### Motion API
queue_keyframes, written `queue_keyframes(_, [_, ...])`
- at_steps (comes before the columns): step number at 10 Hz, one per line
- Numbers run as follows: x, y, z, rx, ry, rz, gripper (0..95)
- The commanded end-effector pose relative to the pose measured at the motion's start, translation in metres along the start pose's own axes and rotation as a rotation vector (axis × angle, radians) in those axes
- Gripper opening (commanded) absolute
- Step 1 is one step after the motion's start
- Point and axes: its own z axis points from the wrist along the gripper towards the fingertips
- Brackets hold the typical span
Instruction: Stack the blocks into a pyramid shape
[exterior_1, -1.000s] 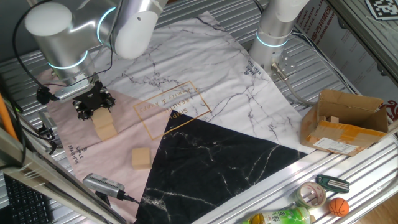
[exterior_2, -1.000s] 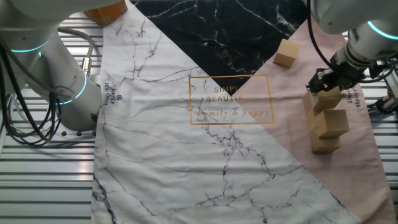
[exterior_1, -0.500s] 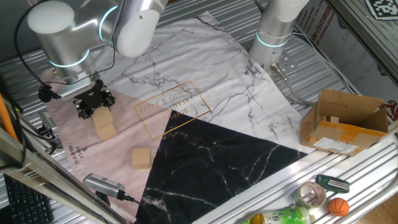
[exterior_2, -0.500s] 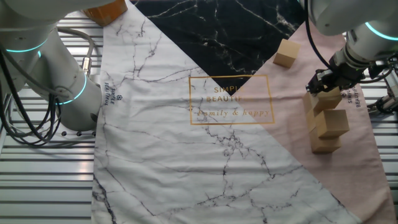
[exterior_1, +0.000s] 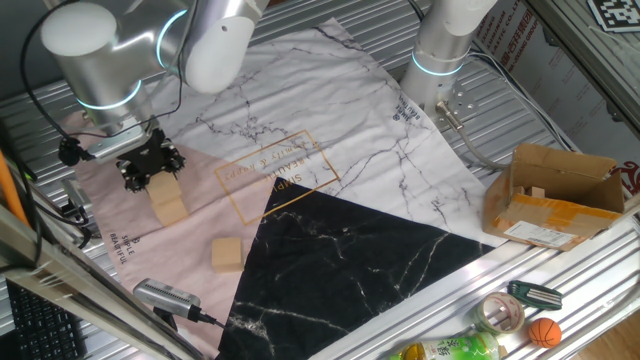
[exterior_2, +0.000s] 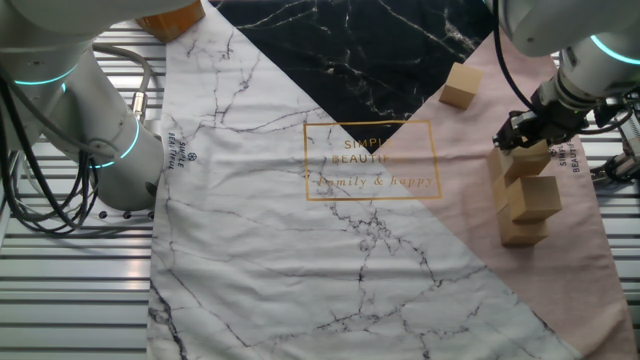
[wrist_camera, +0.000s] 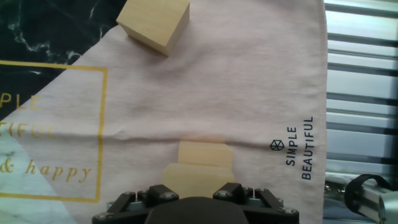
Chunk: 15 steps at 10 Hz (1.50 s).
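Marble-print cloth covers desk (exterior_2: 120, 300). Partial stack of blocks (exterior_2: 528, 195) near one desk edge; hand (exterior_2: 522, 135) atop it, grip state unclear. One loose block (exterior_2: 460, 85) remains.

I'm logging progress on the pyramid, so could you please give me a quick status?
Gripper at the top of the block stack, grip state unclear. One loose block apart on the pink cloth. Nothing in the way.

Pincer (exterior_2: 524, 138) tight atop block stack (exterior_2: 525, 205); open cloth (exterior_2: 400, 250) betw stack & lone block (exterior_2: 461, 85).
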Motion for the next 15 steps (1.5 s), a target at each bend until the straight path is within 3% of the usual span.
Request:
queue_keyframes(1, [0.0, -0.0002, -0.0002, -0.001, 0.001, 0.0, 0.0])
queue_keyframes(2, [0.0, -0.0002, -0.0002, -0.002, 0.003, 0.005, 0.0])
queue_keyframes(3, [0.0, -0.0002, -0.0002, -0.007, -0.02, 0.009, 0.0])
queue_keyframes(7, [0.0, -0.0002, -0.0002, -0.024, -0.043, 0.049, 0.0])
queue_keyframes(10, [0.0, -0.0002, -0.0002, -0.015, -0.056, 0.094, 0.0])
queue_keyframes(15, [0.0, -0.0002, -0.0002, -0.004, -0.047, 0.148, 0.0])
